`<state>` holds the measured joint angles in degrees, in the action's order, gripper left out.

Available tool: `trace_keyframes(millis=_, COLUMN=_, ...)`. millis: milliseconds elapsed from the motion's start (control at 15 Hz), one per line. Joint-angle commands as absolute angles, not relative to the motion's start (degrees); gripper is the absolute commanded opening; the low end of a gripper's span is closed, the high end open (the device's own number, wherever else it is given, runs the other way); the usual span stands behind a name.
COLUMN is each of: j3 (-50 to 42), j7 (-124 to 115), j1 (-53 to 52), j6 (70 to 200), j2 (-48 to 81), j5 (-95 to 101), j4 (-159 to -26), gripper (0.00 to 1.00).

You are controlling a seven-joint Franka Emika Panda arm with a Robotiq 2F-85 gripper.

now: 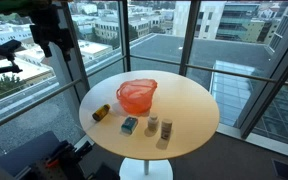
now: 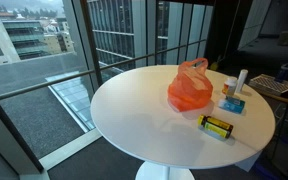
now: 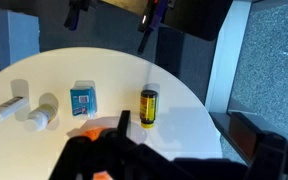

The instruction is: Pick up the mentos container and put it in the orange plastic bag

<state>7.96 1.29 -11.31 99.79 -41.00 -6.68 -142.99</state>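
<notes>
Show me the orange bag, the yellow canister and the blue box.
orange bag [image 2: 190, 90], an exterior view, middle of its bulging side.
yellow canister [image 3: 148, 106], wrist view, middle of its body.
blue box [image 3: 82, 99], wrist view, centre of its top face.

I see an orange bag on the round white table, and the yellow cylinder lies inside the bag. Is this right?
Not quite. The cylinder lies on the table, outside the bag and apart from it; both exterior views show this. The rest is right.
</notes>
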Motion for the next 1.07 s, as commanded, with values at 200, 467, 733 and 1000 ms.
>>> trace_keyframes(millis=200, j3=8.12, j7=1.38, j1=-11.11, j6=99.66, j2=-41.08, j5=-6.77, j4=-142.84, gripper=1.00)
trace_keyframes(millis=467, j3=8.12, j7=1.38, j1=-11.11, j6=99.66, j2=-41.08, j5=-6.77, j4=-142.84, gripper=1.00)
trace_keyframes(millis=733, j3=8.11, j7=0.84, j1=-10.75, j6=100.88, j2=-38.32, j5=-7.12, j4=-140.32, gripper=1.00)
trace_keyframes(millis=1000, j3=7.99, j7=-0.04, j1=-9.90, j6=103.21, j2=-34.36, j5=-6.91, j4=-137.24, gripper=1.00)
